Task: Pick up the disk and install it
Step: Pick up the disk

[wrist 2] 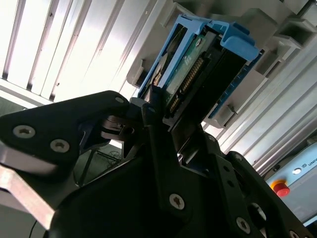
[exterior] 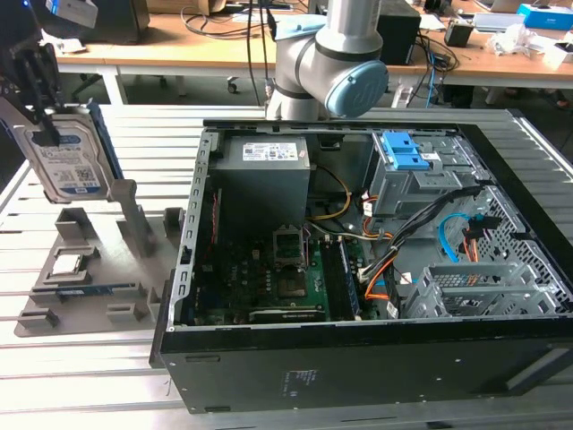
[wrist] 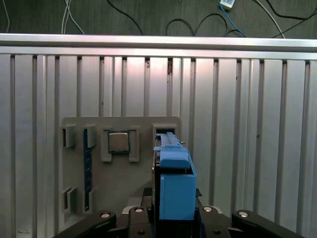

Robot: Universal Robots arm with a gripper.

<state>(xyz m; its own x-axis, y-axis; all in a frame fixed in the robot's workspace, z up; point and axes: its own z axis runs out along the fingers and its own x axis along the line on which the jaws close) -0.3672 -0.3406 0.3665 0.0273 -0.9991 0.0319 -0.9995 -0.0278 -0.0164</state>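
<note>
The gripper (exterior: 45,125) is clamping the disk (exterior: 72,161) between its black fingers at the upper left of the exterior view. It is holding the disk upright on one short edge, label facing the camera, probably because the drive stands edge-on in its rest and has to come out along that line. The disk's lower edge is sitting level with the upright posts of the grey holder tray (exterior: 98,296), and I cannot tell whether it is clear of them. In the second wrist view the gripper (wrist 2: 158,111) is pinching the disk (wrist 2: 195,69) across its broad faces, exposing the connector pins and circuit-board side between the blue rails, which the exterior view is not showing. The first wrist view is looking down along the disk (wrist: 174,186), giving what the others are not: the drive lining up over one slot of the holder tray (wrist: 124,188), with the processor chip (wrist: 119,142) lying in the neighbouring pocket, just beside it. Only the exterior view is taking in the open computer case (exterior: 358,358) at centre frame, well apart from the disk, with its bay with a blue latch (exterior: 403,157) at upper right.
</note>
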